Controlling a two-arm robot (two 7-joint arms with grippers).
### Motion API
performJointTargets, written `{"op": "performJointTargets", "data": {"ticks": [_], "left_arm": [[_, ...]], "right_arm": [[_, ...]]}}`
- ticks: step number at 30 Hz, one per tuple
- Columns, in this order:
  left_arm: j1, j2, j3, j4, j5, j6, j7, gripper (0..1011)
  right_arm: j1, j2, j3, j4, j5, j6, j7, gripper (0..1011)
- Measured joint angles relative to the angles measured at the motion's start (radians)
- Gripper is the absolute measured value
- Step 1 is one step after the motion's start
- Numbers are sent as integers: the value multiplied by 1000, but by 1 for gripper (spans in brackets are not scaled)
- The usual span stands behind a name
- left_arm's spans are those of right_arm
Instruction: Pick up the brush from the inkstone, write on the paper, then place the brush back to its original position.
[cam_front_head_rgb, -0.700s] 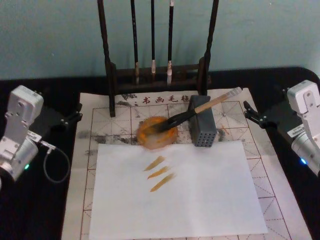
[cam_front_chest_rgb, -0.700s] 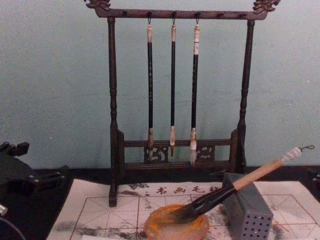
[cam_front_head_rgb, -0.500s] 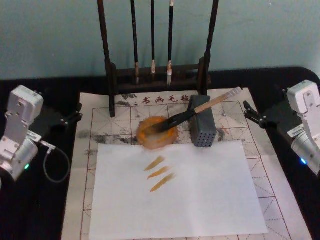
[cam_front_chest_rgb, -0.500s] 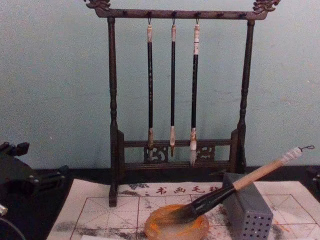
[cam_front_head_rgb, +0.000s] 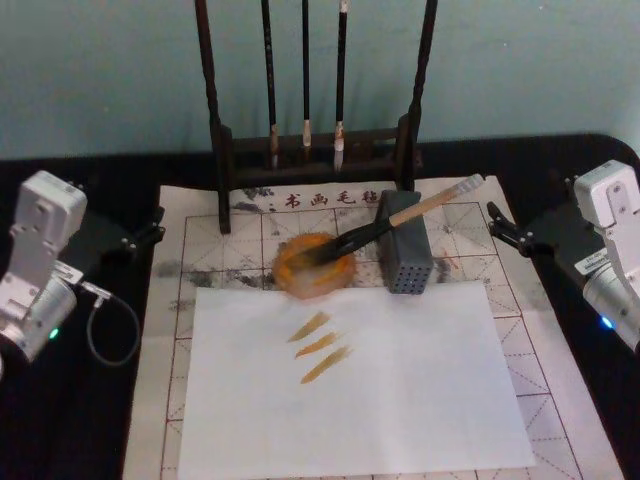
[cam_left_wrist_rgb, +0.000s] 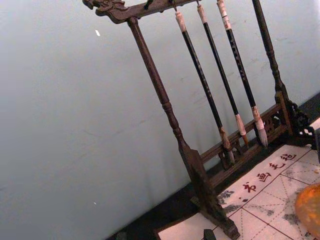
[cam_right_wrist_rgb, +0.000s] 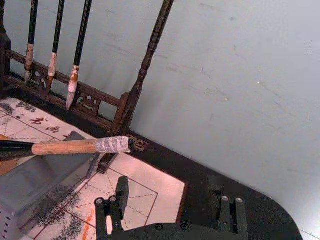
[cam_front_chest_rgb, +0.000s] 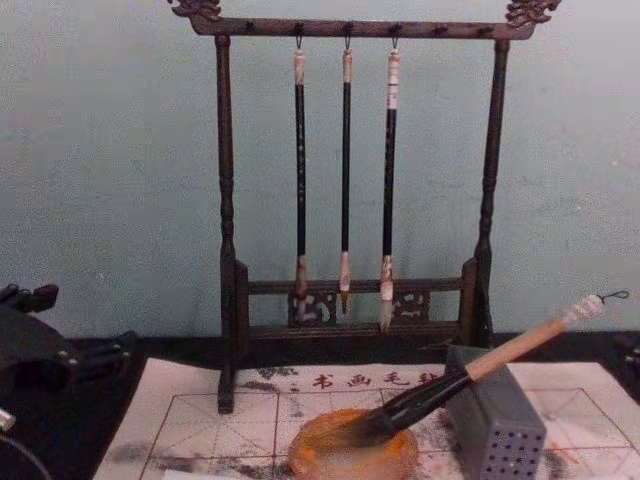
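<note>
Right gripper (cam_right_wrist_rgb: 172, 202): fingers apart, empty, no shift since half a second back. Just ahead, brush (cam_front_head_rgb: 400, 215) unmoved, handle on grey block (cam_front_head_rgb: 404, 255), bristles in inkstone (cam_front_head_rgb: 312, 268). Nearer, white sheet (cam_front_head_rgb: 400, 380) over gridded paper (cam_front_head_rgb: 200, 240) carries three strokes. Left gripper (cam_front_head_rgb: 140, 238) parked far across. Probably finished.
</note>
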Motion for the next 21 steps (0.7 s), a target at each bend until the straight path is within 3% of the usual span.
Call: {"op": "performJointTargets", "data": {"ticks": [21], "left_arm": [[0,0,0,0,0,0,0,1001]], "right_arm": [[0,0,0,0,0,0,0,1003]]}}
